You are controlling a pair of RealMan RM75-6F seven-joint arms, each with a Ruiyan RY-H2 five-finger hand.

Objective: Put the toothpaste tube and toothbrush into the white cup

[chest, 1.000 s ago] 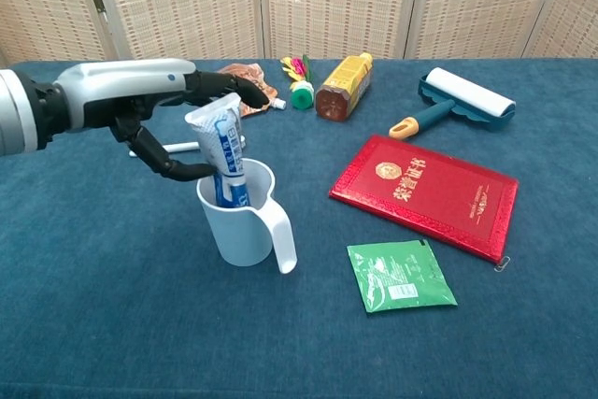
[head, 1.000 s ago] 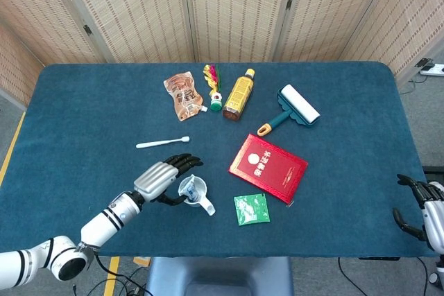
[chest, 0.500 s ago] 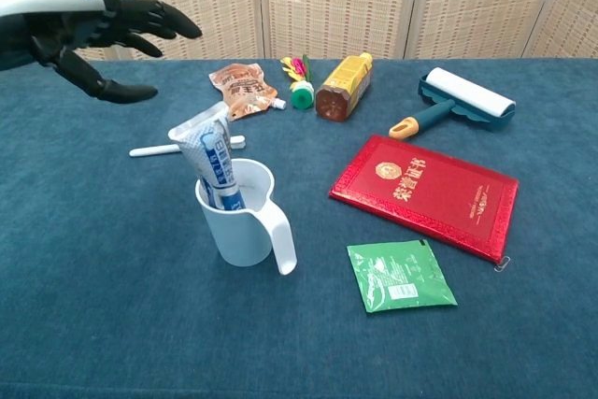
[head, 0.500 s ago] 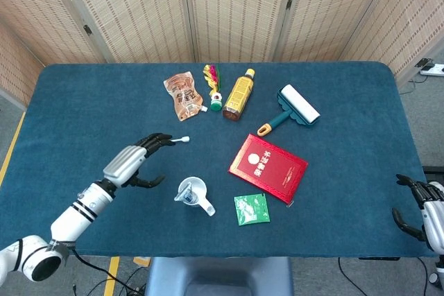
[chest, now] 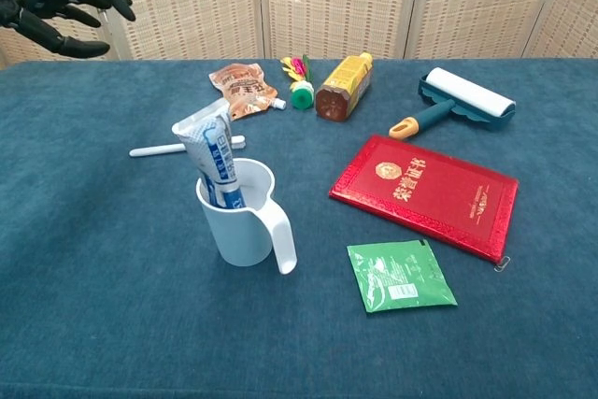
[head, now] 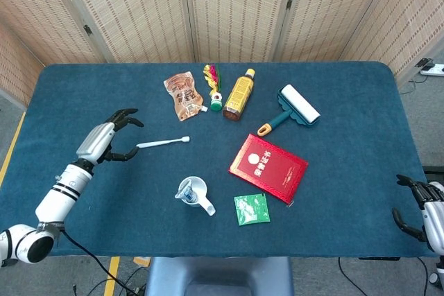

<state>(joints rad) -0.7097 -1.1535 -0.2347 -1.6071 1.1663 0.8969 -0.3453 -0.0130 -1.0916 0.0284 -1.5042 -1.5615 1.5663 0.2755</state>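
The white cup [chest: 245,221] [head: 193,193] stands upright on the blue table with the blue-and-white toothpaste tube [chest: 211,156] standing in it, leaning left. The white toothbrush [head: 163,143] [chest: 183,148] lies flat on the cloth behind the cup. My left hand [head: 109,134] [chest: 54,7] hovers open and empty, just left of the toothbrush's handle end. My right hand [head: 422,206] hangs off the table's right edge, its fingers loosely curled, holding nothing.
A red booklet [head: 268,167] and a green sachet [head: 251,209] lie right of the cup. At the back lie an orange pouch [head: 182,93], a shuttlecock [head: 212,81], an amber bottle [head: 238,93] and a lint roller [head: 292,109].
My left hand let go of the toothpaste tube, which stays in the cup, then drew back left and away toward the toothbrush's handle end. The right hand has not moved.
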